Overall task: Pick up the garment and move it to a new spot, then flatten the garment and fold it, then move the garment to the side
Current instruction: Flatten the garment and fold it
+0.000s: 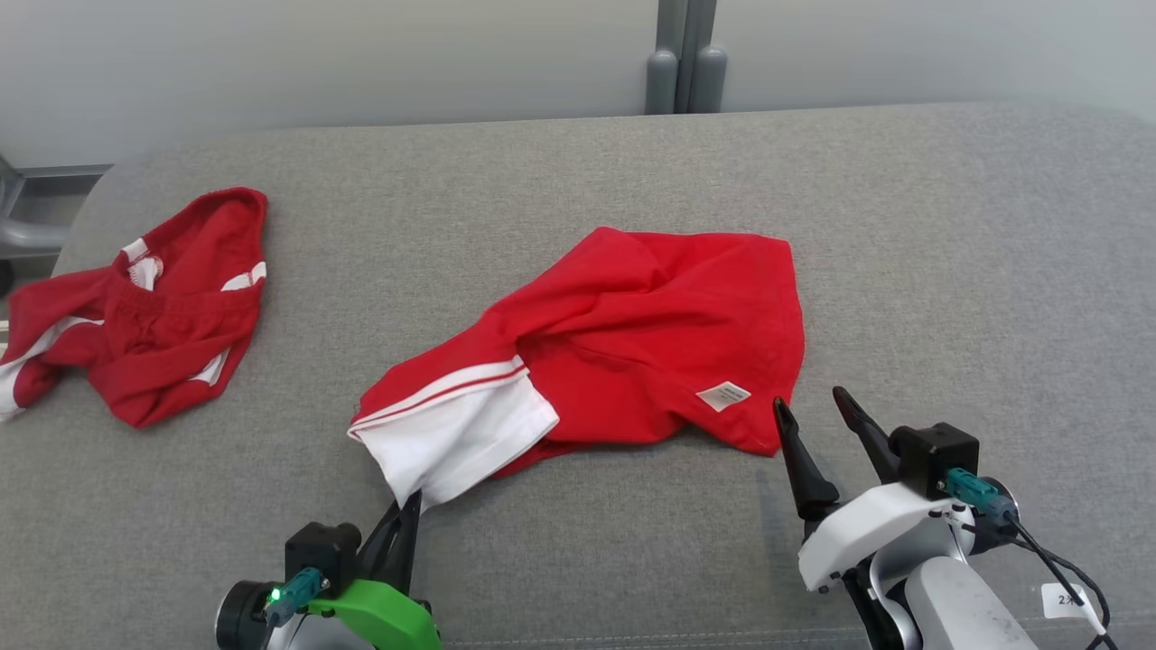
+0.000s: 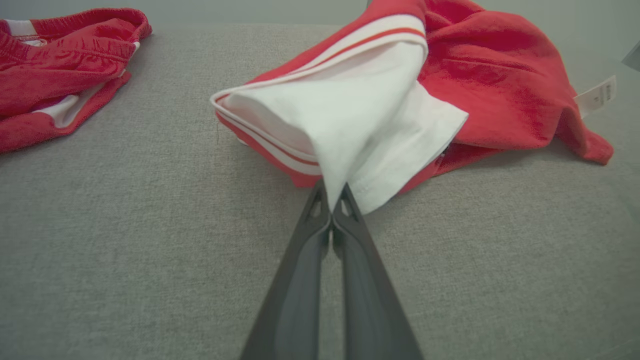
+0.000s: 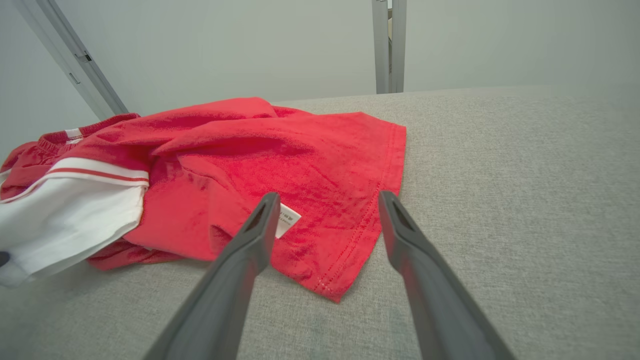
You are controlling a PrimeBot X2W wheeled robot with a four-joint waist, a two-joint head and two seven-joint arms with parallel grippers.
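Red shirt (image 1: 632, 334) crumpled at centre frame on the grey cushion (image 1: 903, 226). Our left gripper (image 1: 412, 502), lower left, is pinched tight on its white sleeve (image 1: 461, 433). Our right gripper (image 1: 809, 399), lower right, is spread wide just beside the hem corner (image 1: 768, 442), likely so we lift from two points. Second red garment (image 1: 153, 307) at far left.

We see our left gripper (image 2: 331, 195) pinched tight on the near corner of the garment (image 2: 490, 70), the two dark fingers meeting with white cloth caught between their tips. The garment's white sleeve (image 2: 365, 110), edged with red stripes, tents up from that corner, and its red body lies crumpled behind on the grey cushion (image 2: 125, 250). A white label (image 2: 595, 95) sticks out at the garment's right side. Well apart to the garment's left lies a second red piece of clothing (image 2: 55, 70).
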